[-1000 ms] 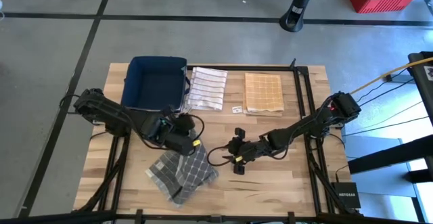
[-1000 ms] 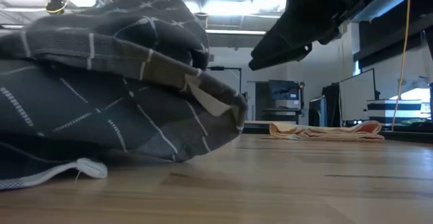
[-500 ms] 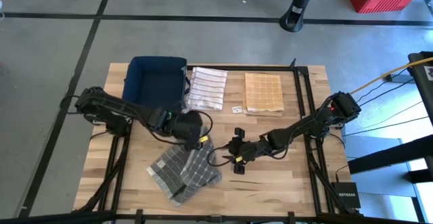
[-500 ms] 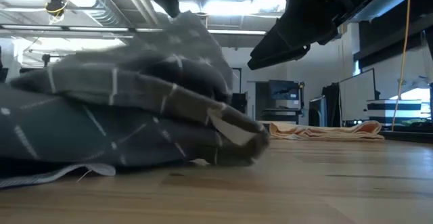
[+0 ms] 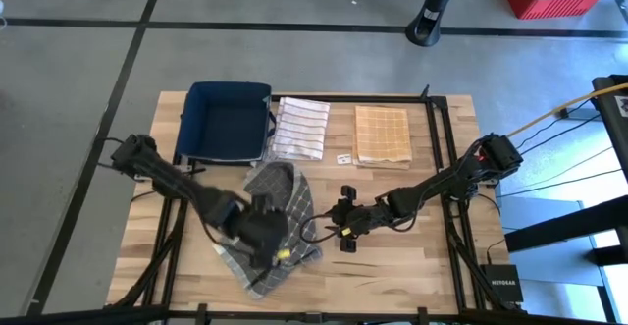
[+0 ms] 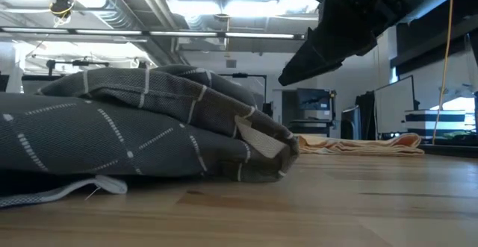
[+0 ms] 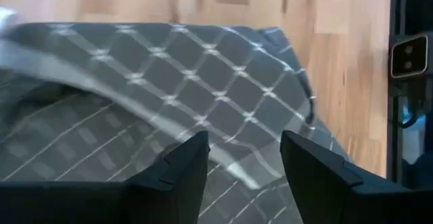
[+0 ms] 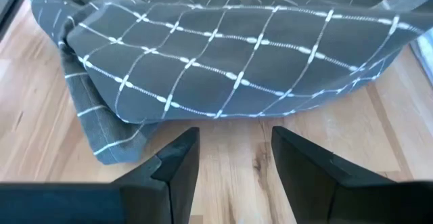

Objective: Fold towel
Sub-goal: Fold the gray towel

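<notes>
The dark grey towel with a white grid lies crumpled on the wooden table's near middle, one layer folded over another. My left gripper hovers over the towel's near part, pointing steeply down. Its fingers are open with only cloth below them. My right gripper waits just right of the towel, low over the table. It is open, facing the towel's right edge with bare wood between its fingers.
At the table's far side stand a dark blue bin, a folded white striped towel and a folded orange towel. A small white tag lies near them. Bare wood lies near the front right.
My left gripper carried a raised part of the towel toward the far right, let go of it, then drew back toward the near edge and tipped down. The lifted fold has dropped flat onto the lower layer and now reaches farther toward the far edge.
</notes>
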Controlling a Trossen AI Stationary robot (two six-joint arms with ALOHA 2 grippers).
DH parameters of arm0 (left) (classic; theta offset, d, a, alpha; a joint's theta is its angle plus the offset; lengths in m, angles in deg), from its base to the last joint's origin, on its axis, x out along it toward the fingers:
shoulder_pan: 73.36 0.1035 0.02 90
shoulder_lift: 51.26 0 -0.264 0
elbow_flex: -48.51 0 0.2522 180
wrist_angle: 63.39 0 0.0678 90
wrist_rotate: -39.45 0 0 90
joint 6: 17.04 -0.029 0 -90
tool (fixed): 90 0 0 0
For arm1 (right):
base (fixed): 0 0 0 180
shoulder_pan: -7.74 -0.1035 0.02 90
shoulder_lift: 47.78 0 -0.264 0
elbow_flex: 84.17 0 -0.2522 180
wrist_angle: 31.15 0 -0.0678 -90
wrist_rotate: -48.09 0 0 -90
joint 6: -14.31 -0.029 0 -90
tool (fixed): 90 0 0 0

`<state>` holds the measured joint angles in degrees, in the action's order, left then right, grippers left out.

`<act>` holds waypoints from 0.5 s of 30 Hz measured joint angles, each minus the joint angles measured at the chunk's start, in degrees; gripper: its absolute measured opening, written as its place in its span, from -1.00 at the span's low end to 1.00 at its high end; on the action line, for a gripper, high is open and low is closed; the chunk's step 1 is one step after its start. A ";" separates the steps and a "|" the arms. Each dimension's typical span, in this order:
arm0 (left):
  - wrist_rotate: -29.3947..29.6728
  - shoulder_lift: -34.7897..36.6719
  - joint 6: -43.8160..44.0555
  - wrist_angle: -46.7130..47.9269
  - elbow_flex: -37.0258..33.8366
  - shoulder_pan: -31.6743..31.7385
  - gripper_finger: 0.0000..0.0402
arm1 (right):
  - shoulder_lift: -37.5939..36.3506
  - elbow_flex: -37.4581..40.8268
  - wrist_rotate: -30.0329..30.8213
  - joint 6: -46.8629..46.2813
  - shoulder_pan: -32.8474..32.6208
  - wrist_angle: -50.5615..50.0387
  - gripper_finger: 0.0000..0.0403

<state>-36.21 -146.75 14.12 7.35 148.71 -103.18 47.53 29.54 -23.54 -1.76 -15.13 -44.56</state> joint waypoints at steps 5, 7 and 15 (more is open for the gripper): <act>-0.07 -5.14 -3.47 -5.03 -3.44 -5.81 -0.12 | 0.64 0.00 -0.39 -0.20 0.00 -0.22 -0.08; -0.24 -7.39 -5.64 -4.98 -4.34 -7.68 -0.11 | 0.65 0.02 -0.43 -0.23 0.00 -0.14 -0.08; 0.28 -14.17 -1.16 -3.54 -5.46 -10.00 -0.11 | 0.64 0.02 -0.44 -0.26 0.00 -0.03 -0.08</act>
<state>-35.93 -160.92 12.96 3.81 143.25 -113.18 48.16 29.56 -23.98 -2.03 -15.13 -44.59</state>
